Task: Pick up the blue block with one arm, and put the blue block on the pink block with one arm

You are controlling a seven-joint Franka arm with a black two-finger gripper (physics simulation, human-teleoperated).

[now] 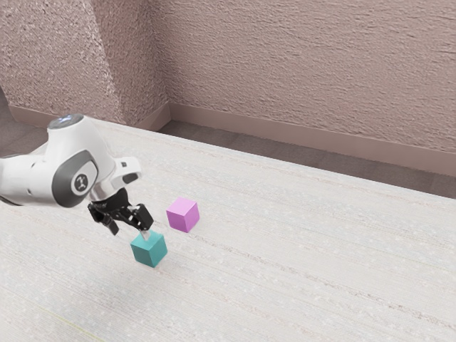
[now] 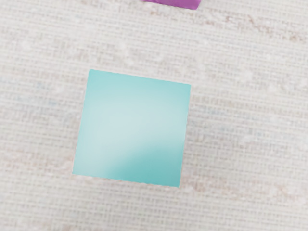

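The blue block (image 1: 149, 249) is a teal cube resting on the pale table (image 1: 320, 249). My black gripper (image 1: 130, 229) hovers just above it, fingers spread and open, holding nothing. In the wrist view the blue block (image 2: 132, 127) lies directly under my hand with its whole top face showing. The pink block (image 1: 183, 214) sits on the table a short way beyond the blue one, toward the exterior view's right. An edge of the pink block (image 2: 173, 3) shows in the wrist view, past the blue block.
The table stretches wide toward the exterior view's right and front. A rough pinkish wall (image 1: 306, 64) with a baseboard stands beyond the table's far edge.
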